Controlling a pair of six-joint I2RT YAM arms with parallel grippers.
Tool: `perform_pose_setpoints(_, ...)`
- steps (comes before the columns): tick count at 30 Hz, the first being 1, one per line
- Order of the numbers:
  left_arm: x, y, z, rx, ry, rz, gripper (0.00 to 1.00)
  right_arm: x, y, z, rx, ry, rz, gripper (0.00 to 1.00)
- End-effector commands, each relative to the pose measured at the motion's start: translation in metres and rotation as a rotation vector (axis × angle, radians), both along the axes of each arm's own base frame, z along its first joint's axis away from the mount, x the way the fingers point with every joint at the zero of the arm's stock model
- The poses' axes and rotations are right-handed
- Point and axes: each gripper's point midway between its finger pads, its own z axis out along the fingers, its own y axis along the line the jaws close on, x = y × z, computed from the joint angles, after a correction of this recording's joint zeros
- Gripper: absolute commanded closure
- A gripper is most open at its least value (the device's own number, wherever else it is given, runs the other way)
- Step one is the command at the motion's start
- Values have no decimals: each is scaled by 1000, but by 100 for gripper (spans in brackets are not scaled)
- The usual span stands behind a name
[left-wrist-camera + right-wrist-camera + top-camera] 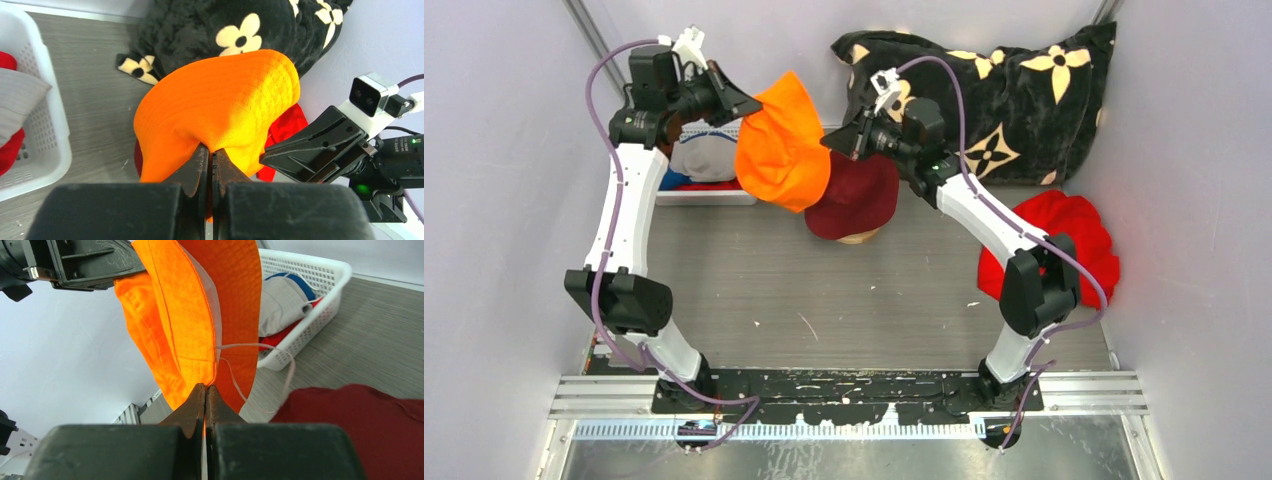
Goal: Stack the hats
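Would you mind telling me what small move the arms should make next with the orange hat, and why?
Probably shift the orange hat right, over the maroon hat, and lower it: the left hand and right hand both pinch it in the air beside that hat.

orange hat: matt woven cloth, fine grid texture. maroon hat: soft matt fabric. basket: white perforated plastic, slight sheen. pillow: black plush, fuzzy pile. table: grey wood-grain, matt, scuffed
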Motion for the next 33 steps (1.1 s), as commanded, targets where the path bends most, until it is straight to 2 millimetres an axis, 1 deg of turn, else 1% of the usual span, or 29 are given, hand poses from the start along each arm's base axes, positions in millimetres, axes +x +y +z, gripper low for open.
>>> perform_pose_setpoints(1,2,-22,33,-25,-103,-58,100,-4,-36,21,3,-35,-72,99)
perform_pose_setpoints(6,10,-50,22,10,-63,-103,100,-3,-64,9,-12,-1,-117,99)
perform_pose_setpoints(9,14,-68,14,28,-36,-136,94,-1,-79,0,-20,20,-141,99)
perform_pose_setpoints(13,22,-87,2,38,-12,-166,84,7,-105,-13,-27,51,-189,99)
perform_pose_setpoints(15,25,-93,0,43,-11,-172,79,10,-117,-18,-29,64,-211,99)
perform_pose_setpoints(16,28,-96,-3,47,-7,-172,75,11,-123,-20,-31,68,-219,99)
perform_pose_setpoints(17,29,-97,-5,51,-7,-170,73,13,-128,-22,-32,74,-228,99)
perform_pose_setpoints(19,32,-99,-6,58,-10,-166,66,15,-137,-28,-36,86,-245,99)
perform_pose_setpoints(22,34,-97,-8,72,-15,-155,59,16,-145,-39,-50,101,-258,99)
perform_pose_setpoints(28,30,-84,-10,119,-45,-106,57,20,-156,-65,-90,142,-297,99)
perform_pose_setpoints(31,25,-79,-12,134,-58,-86,56,24,-164,-84,-135,170,-339,99)
perform_pose_setpoints(33,20,-77,-16,134,-61,-83,56,26,-170,-101,-170,202,-370,99)
